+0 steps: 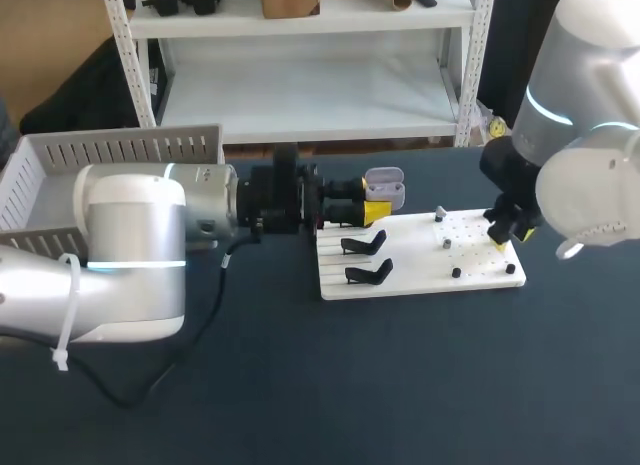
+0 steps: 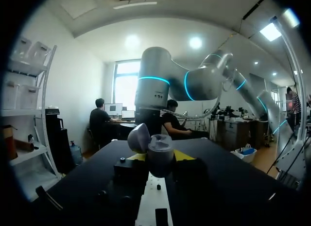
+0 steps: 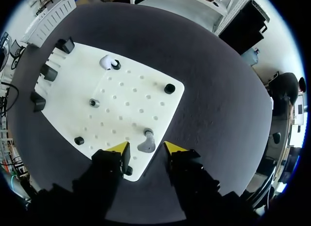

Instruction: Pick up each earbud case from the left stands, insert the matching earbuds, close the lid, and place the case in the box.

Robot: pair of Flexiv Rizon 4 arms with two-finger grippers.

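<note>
The left pincer (image 1: 372,213) is closed on the earbud case (image 1: 384,188), holding it lid-open above the far left edge of the white board (image 1: 420,270), just beyond two bare black stands (image 1: 366,245). The right pincer (image 3: 147,148) is open over the board's right edge. A small grey earbud (image 3: 146,144) sits between its yellow tips, and neither tip seems to touch it. The box (image 1: 120,150) sits at the far left of the desk (image 1: 420,385), behind the left arm.

The likeliest trouble is the pick itself. The earbud is small and rounded and sits by the board's right edge. If the tips close off-centre, it could squirt out and roll onto the dark desk, where it would be hard to recover. A grip that twists it would leave it misaligned with the case's socket. At insertion, the case appears to be held only by its lower body, so a downward push could pivot it in the grip. The raised lid could also catch a finger of the right pincer on approach and snap shut.
</note>
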